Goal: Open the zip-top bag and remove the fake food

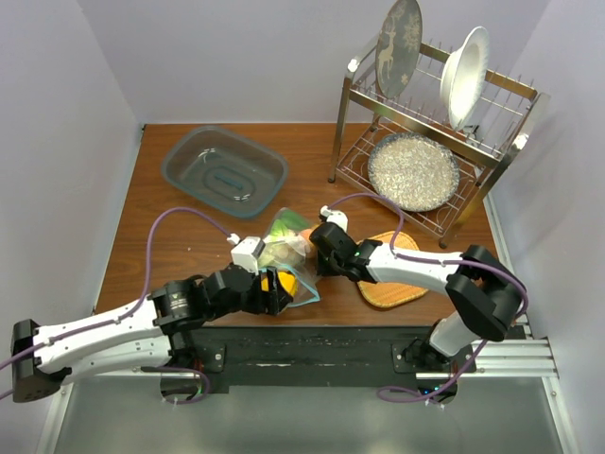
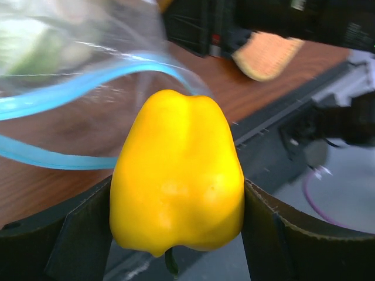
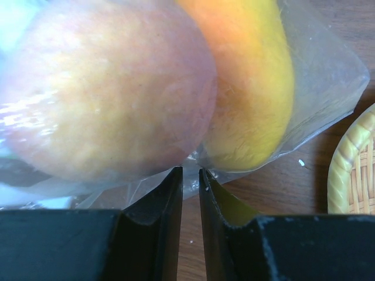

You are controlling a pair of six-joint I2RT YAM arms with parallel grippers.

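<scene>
While right jaws sit slightly open at the clear, crinkly zip-top bag (image 3: 328, 88), left jaws clamp the glossy yellow pepper (image 2: 176, 175).

Overhead view is bright and even with light from above. Soft short shadows sit under the dish rack (image 1: 430, 123), the bench (image 1: 312, 142) is sharp, no edge warp. Left wrist view: yellow pepper (image 2: 176, 175) crisp and saturated, zip-top bag (image 2: 88, 35) and background blurred. Right wrist view: too close, peach (image 3: 105, 88) hazy behind plastic sheen, right tool (image 3: 190, 175) dark and underexposed.
</scene>
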